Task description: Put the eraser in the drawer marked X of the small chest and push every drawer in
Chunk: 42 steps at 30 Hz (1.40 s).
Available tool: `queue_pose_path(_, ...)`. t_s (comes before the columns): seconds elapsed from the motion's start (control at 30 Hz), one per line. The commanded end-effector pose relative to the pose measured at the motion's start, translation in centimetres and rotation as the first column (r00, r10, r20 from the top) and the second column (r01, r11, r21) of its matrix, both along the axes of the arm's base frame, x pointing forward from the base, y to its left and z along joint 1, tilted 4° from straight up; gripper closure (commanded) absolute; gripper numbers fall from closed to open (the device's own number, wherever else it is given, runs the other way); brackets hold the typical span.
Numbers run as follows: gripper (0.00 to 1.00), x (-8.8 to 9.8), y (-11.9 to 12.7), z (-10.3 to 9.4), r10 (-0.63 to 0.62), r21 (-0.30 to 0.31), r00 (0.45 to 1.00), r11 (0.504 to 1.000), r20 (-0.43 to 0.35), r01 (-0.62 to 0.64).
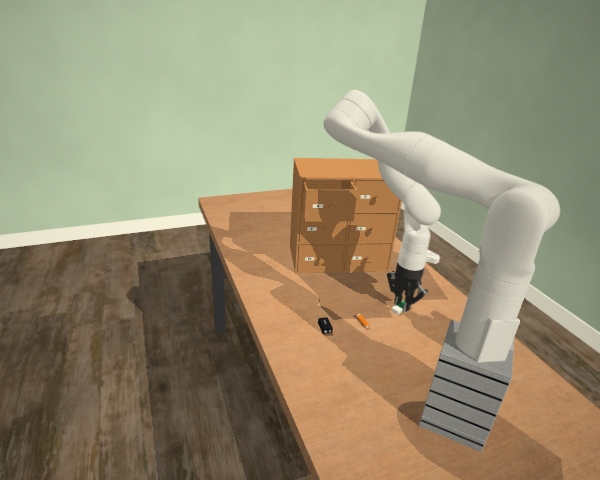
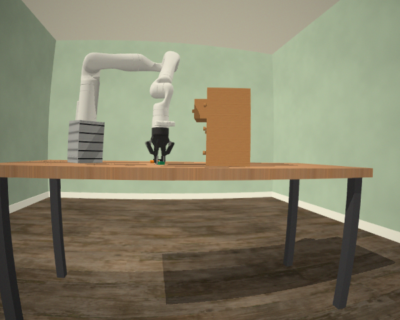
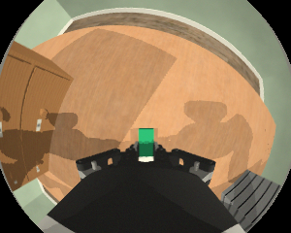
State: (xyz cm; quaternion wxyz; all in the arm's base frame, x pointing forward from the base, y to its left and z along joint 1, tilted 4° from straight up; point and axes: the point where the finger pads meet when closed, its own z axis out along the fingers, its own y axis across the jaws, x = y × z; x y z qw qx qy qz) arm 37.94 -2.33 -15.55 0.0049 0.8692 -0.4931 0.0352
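The eraser (image 1: pixel 397 309) (image 2: pixel 162 163) (image 3: pixel 145 139), green with a white end, lies on the table (image 1: pixel 341 413) in front of the chest's right side. My gripper (image 1: pixel 403 306) (image 2: pixel 160 160) (image 3: pixel 145 147) points straight down over it, with the fingers closed against its two sides at table level. The small wooden chest (image 1: pixel 372 170) (image 2: pixel 227 127) stands at the back with six drawers. Its top left drawer (image 1: pixel 328 204) (image 2: pixel 200 110) is pulled out a little and the others are in. The drawer labels are too small to read.
An orange pencil stub (image 1: pixel 363 320) (image 2: pixel 152 160) and a small black block (image 1: pixel 325 325) lie left of the eraser. The arm's grey pedestal (image 1: pixel 468 403) (image 2: pixel 85 141) stands at the near right. The table's left edge is close to the black block.
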Motion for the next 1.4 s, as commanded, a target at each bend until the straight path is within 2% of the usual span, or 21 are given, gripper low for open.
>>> queue_pose_path(0.0, 0.81, 0.1, 0.0, 0.0, 0.000, 0.000, 1.000, 1.000, 0.001, 0.000)
queue_pose_path(0.53, 0.81, 0.0, 0.0, 0.0, 0.000, 0.000, 1.000, 1.000, 0.001, 0.000)
queue_pose_path(0.8, 0.81, 0.0, 0.0, 0.7, 0.000, 0.000, 1.000, 1.000, 0.001, 0.000)
queue_pose_path(1.3, 0.81, -0.3, 0.3, 6.0, 0.000, 0.000, 1.000, 1.000, 0.001, 0.000)
queue_pose_path(1.37, 0.81, -0.3, 0.3, 6.0, 0.000, 0.000, 1.000, 1.000, 0.001, 0.000)
